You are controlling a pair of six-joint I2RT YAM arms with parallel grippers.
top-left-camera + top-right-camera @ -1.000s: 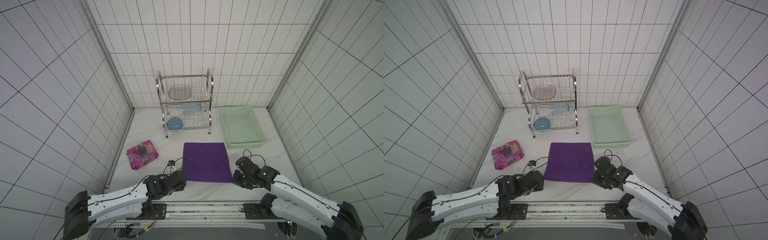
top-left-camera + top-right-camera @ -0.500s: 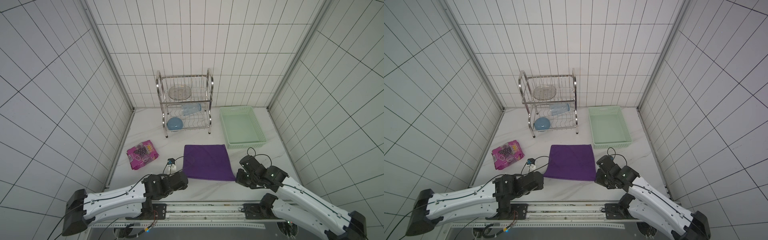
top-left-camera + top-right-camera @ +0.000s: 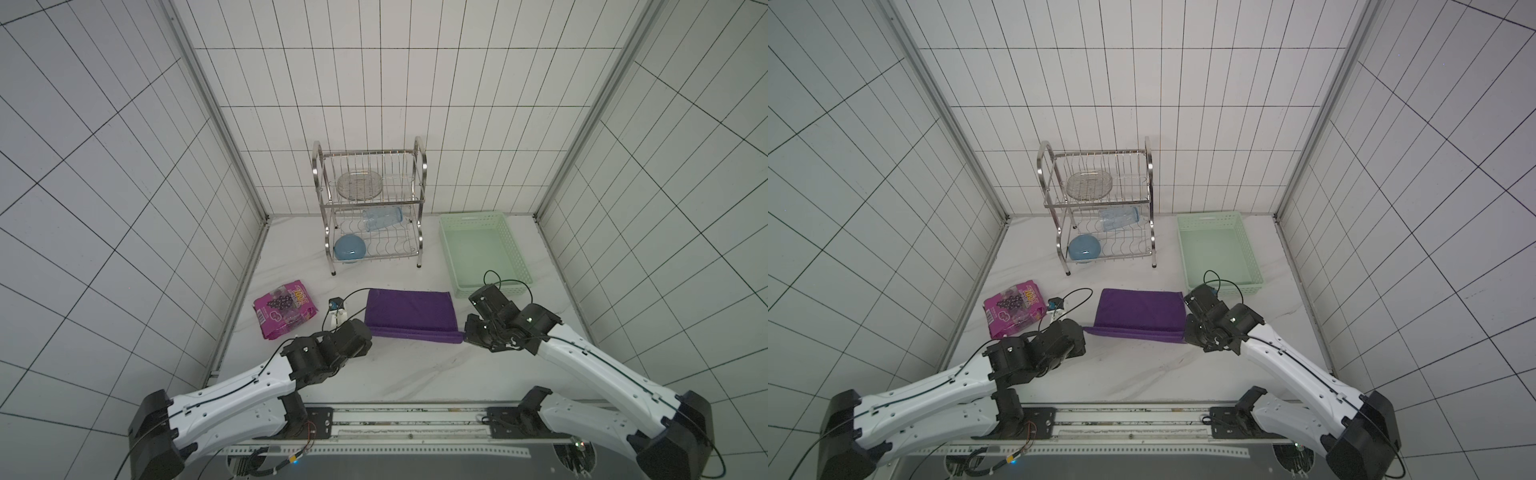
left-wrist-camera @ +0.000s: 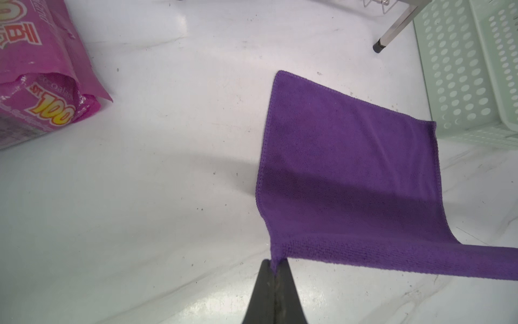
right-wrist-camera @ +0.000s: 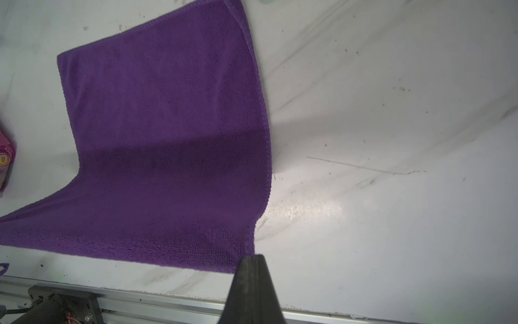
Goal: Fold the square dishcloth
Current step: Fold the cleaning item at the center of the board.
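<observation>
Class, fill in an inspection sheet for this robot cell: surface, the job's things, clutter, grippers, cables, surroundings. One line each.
Surface: white marbled table, a few dark specks.
Job's things: purple dishcloth, near edge raised, far part lying flat.
Clutter: pink snack packet; dish rack holding a blue bowl; empty green basket.
Grippers: left gripper and right gripper each shut on a near corner of the dishcloth.
Cables: a black cable loops at each wrist.
Surroundings: white tiled walls on three sides.

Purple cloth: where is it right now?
In both top views the square dishcloth lies centrally, between the pink packet and the green basket, its near edge lifted.
</observation>
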